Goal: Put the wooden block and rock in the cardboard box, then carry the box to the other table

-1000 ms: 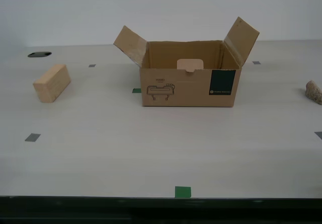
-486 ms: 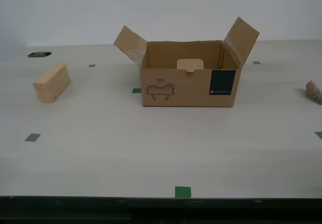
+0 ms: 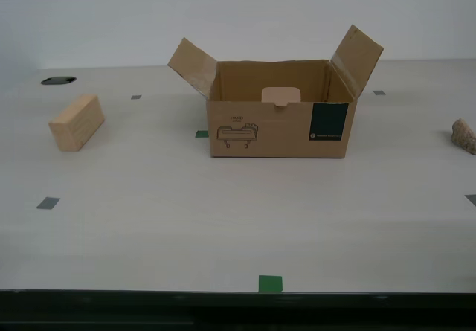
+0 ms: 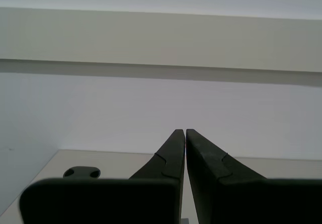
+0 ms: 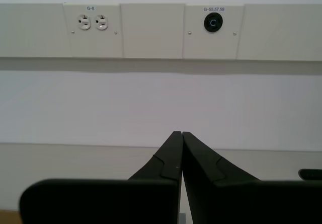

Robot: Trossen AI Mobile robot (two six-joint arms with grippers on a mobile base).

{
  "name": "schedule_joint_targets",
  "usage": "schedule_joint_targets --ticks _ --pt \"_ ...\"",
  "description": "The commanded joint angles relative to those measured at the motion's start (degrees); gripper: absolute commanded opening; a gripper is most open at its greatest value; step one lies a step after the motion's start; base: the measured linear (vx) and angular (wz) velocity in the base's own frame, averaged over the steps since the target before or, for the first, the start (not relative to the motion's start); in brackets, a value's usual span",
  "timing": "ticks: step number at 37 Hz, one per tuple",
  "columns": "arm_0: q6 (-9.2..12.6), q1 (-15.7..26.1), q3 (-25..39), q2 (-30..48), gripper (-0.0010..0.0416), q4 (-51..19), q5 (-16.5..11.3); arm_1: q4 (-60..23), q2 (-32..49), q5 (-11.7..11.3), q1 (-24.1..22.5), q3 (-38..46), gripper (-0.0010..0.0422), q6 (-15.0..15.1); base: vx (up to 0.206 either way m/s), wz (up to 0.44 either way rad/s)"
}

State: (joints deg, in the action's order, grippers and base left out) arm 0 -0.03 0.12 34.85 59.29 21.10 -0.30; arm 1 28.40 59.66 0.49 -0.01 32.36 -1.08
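- Pale and smooth, the surface (image 3: 223, 219) runs back to a plain white wall and carries small grey and green tape squares.
- At its middle stands the cardboard box (image 3: 279, 119), its side flaps splayed up and outward, so the top is open to drop things in. Nothing shows inside from this angle.
- Well to the exterior view's left of the box lies the wooden block (image 3: 76, 123), flat and clear all round.
- Far off at the exterior view's right edge sits the rock (image 3: 464, 135), partly cut off by the frame.
- My first hand (image 5: 181, 133) is clenched on nothing, aimed at a wall with sockets.
- My second hand (image 4: 185, 131) is likewise clenched and empty.
- Neither arm shows in the exterior view; loading looks not yet begun.
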Motion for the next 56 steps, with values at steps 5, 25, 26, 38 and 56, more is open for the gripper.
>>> schedule_joint_targets --ticks 5,25,26,38,56 --pt "0.0 0.04 4.17 -0.02 0.0 -7.21 0.0 -0.98 -0.02 0.07 -0.07 0.92 0.0 -0.66 0.0 0.0" --pt "0.0 0.04 20.94 -0.07 0.0 -38.03 0.0 -26.01 -0.02 0.04 -0.09 12.44 0.0 -1.05 0.0 0.0" --pt "0.0 0.04 21.84 -0.07 0.0 -39.26 0.0 -27.43 -0.02 0.04 -0.09 13.07 0.0 -1.03 0.0 0.0" --pt "0.11 0.04 32.98 -0.04 0.0 -56.76 0.0 -43.85 0.0 0.11 -0.09 20.24 0.0 -1.09 0.0 0.0" --pt "0.96 0.04 40.81 0.44 0.0 -75.17 0.0 -61.48 0.07 0.13 -0.07 28.11 0.0 -3.63 0.0 0.0"
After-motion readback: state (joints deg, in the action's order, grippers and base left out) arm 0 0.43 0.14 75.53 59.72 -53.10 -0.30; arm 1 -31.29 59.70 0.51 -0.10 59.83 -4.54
